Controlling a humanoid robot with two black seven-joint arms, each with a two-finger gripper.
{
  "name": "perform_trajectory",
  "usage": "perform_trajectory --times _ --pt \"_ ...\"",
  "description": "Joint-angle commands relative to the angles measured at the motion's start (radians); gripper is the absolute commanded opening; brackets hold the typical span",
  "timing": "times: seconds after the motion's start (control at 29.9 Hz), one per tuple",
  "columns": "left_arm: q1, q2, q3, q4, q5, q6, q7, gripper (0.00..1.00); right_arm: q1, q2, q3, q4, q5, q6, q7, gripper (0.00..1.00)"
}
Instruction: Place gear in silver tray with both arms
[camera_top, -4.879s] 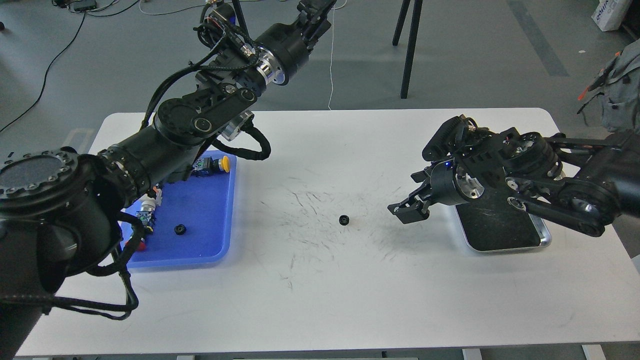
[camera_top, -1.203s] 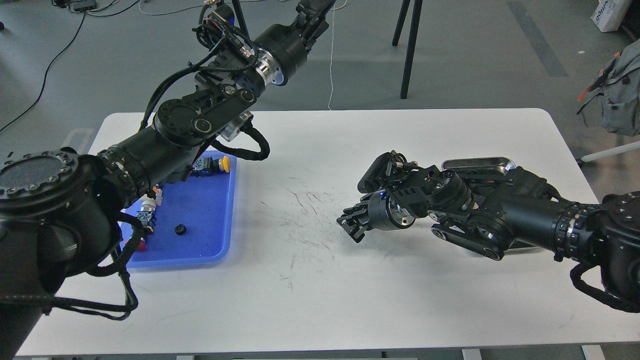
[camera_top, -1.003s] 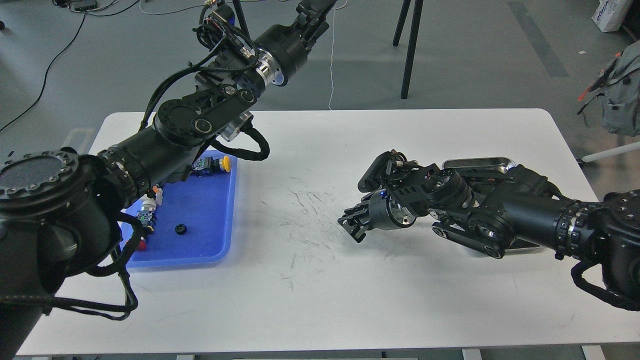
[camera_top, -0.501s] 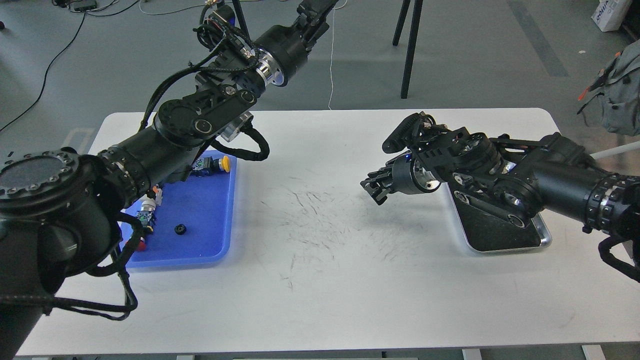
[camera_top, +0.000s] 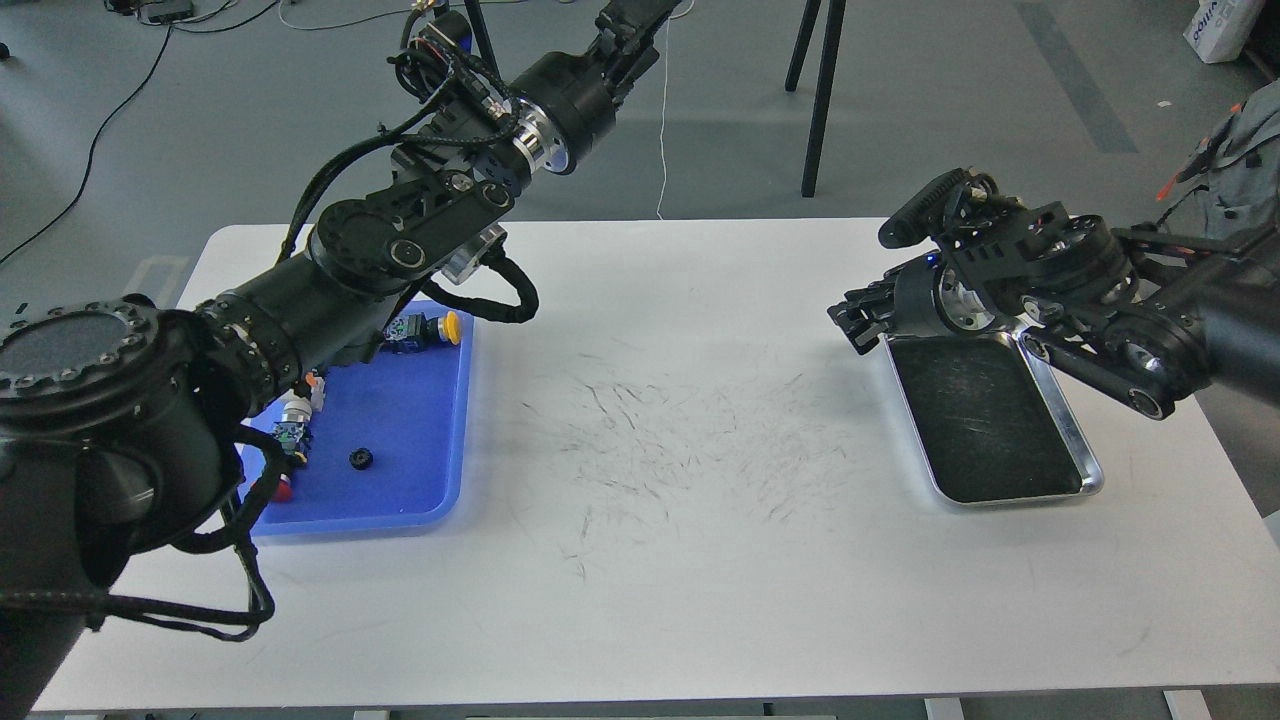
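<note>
The silver tray (camera_top: 1090, 482) lies at the right of the white table, its dark scratched floor bare. My right gripper (camera_top: 852, 322) hovers at the tray's far left corner, fingers pressed together. The small black gear that lay at the table's centre no longer shows there; it is hidden between the dark fingers. My left arm reaches up and away past the table's far edge. Its gripper (camera_top: 640, 15) is at the top of the view, partly cut off, and its fingers cannot be told apart.
A blue plastic tray (camera_top: 420, 440) sits at the left under my left arm. It holds another small black gear (camera_top: 360, 459), a yellow-capped part (camera_top: 450, 323) and other small parts. Black stand legs (camera_top: 820, 90) rise behind the table.
My right gripper came down on the gear at the table's centre, shut, then lifted and swung right to the silver tray's far left corner. The gear is gone from the table. The left arm stayed still.
</note>
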Motion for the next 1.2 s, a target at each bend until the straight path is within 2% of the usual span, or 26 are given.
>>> perform_trajectory --times 0.0,0.33,0.57,0.87,1.17 --pt "0.002 0.0 0.0 0.0 0.0 0.0 0.0 0.99 0.001 -0.053 -0.002 0.0 0.0 0.002 0.0 0.13" --pt "0.003 0.0 0.0 0.0 0.001 0.0 0.0 0.99 -0.028 -0.17 -0.005 0.003 0.006 0.0 0.001 0.13" --pt "0.002 0.0 0.0 0.0 0.001 0.0 0.0 0.99 -0.068 -0.192 0.005 -0.011 0.012 -0.012 0.0 0.13" --pt "0.003 0.0 0.0 0.0 0.001 0.0 0.0 0.99 -0.129 -0.17 0.006 -0.1 0.093 -0.033 0.0 0.12" --pt "0.003 0.0 -0.002 0.0 0.001 0.0 0.0 0.99 -0.184 -0.09 0.005 -0.172 0.122 -0.064 0.0 0.12"
